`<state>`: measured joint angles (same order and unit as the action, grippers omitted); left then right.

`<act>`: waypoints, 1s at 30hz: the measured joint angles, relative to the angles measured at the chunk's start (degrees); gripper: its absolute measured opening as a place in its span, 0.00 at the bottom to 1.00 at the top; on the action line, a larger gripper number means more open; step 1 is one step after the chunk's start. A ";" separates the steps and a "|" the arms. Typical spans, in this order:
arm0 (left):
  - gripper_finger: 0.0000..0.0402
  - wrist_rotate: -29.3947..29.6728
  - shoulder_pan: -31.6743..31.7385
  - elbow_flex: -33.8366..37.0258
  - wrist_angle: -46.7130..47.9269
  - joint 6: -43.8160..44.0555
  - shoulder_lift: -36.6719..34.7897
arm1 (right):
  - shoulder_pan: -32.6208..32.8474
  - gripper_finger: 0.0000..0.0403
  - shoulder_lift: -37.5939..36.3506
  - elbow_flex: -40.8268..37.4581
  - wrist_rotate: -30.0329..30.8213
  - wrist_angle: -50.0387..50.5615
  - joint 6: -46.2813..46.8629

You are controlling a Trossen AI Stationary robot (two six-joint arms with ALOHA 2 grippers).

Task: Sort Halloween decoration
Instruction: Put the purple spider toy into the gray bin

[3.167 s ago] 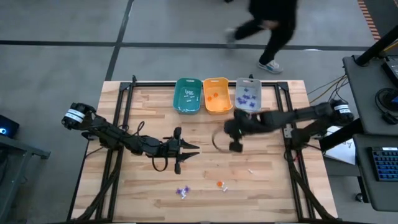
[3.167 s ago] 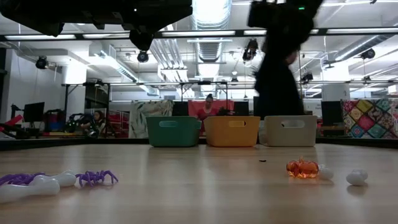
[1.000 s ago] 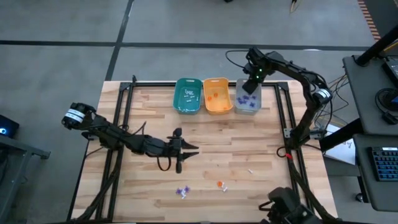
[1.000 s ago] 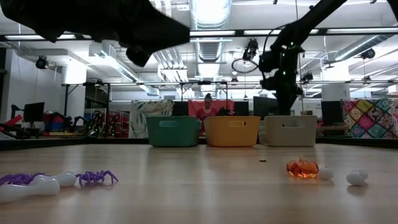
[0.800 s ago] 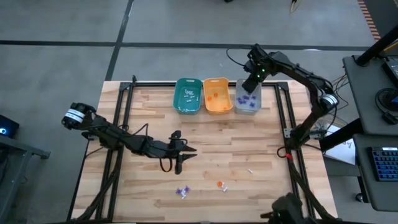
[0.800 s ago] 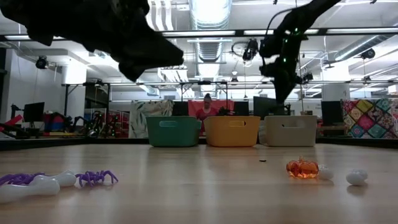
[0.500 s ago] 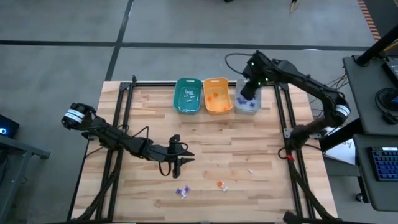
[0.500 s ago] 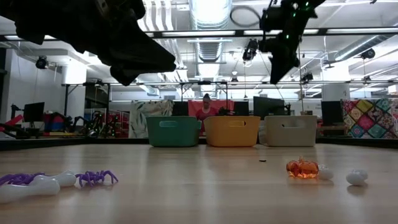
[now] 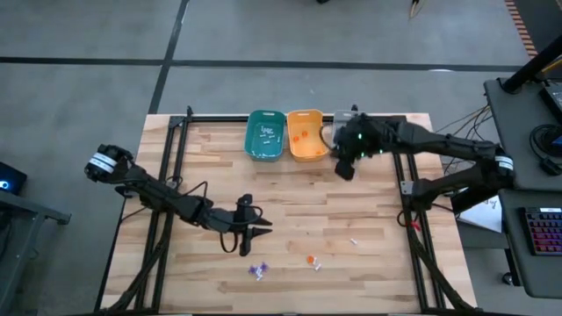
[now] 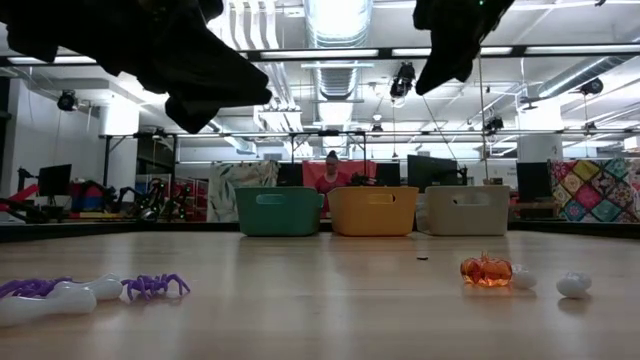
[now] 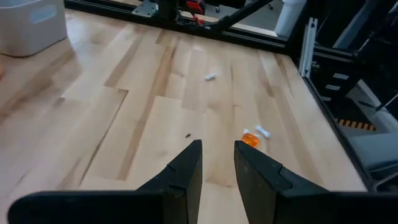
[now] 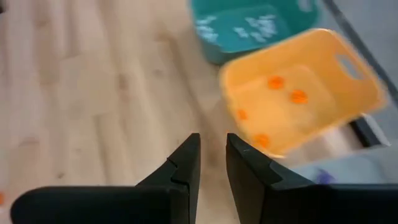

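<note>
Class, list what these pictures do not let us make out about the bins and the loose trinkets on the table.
- Grey bin: in the high view the right gripper and its arm cover most of it, so its contents are hidden.
- Teal bin, orange bin: the low view shows only their walls.

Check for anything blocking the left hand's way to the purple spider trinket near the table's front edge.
Nothing visible does: bare wood lies between the left hand and the small purple spider trinket, with a white piece beside it.
</note>
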<state>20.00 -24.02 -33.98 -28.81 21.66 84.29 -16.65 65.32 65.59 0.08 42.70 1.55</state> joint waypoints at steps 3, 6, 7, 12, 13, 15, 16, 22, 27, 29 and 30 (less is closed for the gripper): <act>0.19 -0.01 -0.93 -0.01 0.47 1.02 -0.28 | 4.56 0.17 -0.13 -1.96 -0.02 -2.14 1.79; 0.19 -0.03 -2.02 -0.02 2.29 2.63 -0.82 | 8.51 0.17 -0.06 -3.96 0.00 -4.10 3.11; 0.19 -0.03 -2.48 -0.02 3.22 3.24 -1.03 | 9.68 0.16 -0.06 -4.57 0.00 -4.59 3.53; 0.19 -1.57 -4.98 -0.02 6.51 4.88 -1.38 | 14.43 0.16 -0.04 -7.63 0.00 -6.40 5.41; 0.19 -2.63 -5.35 -0.02 6.74 4.88 -1.38 | 15.13 0.16 -0.04 -8.19 0.00 -6.73 5.61; 0.19 -5.32 -5.95 -0.02 7.15 4.88 -1.38 | 16.27 0.16 -0.04 -9.32 0.00 -8.08 6.25; 0.19 -6.66 -6.15 -0.02 7.18 4.80 -1.36 | 16.71 0.16 -0.04 -9.95 -0.02 -8.92 6.49; 0.19 -9.53 -7.58 -0.02 7.23 5.82 -0.09 | 17.93 0.16 0.04 -12.61 0.02 -12.38 7.05; 0.19 -10.26 -9.36 -0.02 7.27 7.54 1.50 | 17.94 0.16 0.44 -13.38 0.02 -13.46 8.04; 0.19 -10.28 -9.89 -0.02 7.25 8.09 1.87 | 18.51 0.16 0.46 -13.88 0.12 -14.78 7.89; 0.19 -10.24 -10.09 -0.02 7.21 8.62 2.10 | 18.92 0.16 0.46 -14.30 0.07 -15.47 7.63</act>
<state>9.76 -34.11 -34.00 -21.60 30.28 86.39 2.27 65.78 51.29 0.14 27.23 9.18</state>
